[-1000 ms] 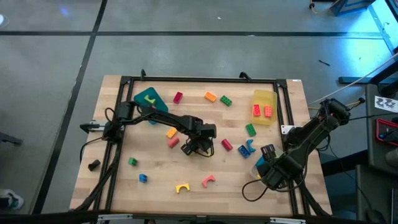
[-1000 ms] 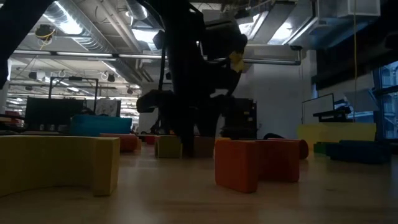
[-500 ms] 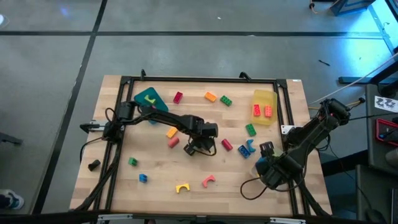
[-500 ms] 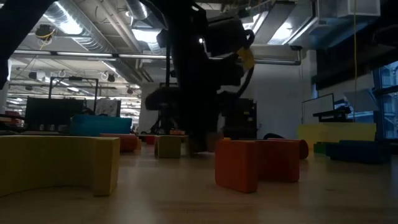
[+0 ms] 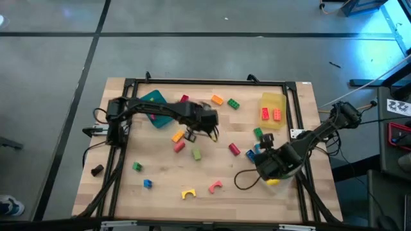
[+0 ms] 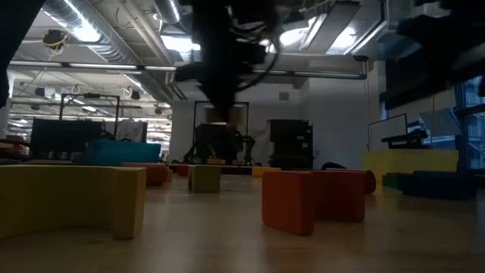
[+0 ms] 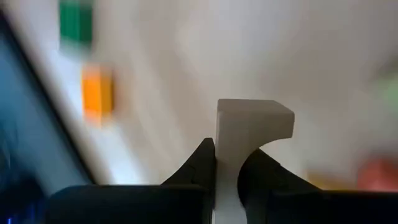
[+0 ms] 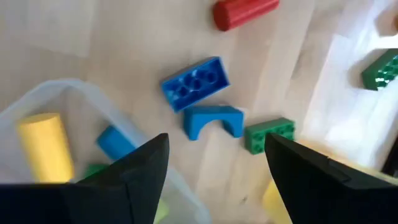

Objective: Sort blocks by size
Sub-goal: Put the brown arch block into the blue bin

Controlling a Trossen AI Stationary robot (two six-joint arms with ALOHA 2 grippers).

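The left gripper (image 7: 227, 165) is clenching a pale arch block (image 7: 249, 134) mid-frame above the surface (image 5: 160, 186); the right gripper (image 5: 262, 142) is hanging released at lower right.

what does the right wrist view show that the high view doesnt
Only the right wrist view: a blue cylinder lying inside the clear tray. Only the high view: the teal tray, the yellow tray, and the left gripper, shut on a pale arch block. Both: the red cylinder, blue brick and blue arch on the wooden table.
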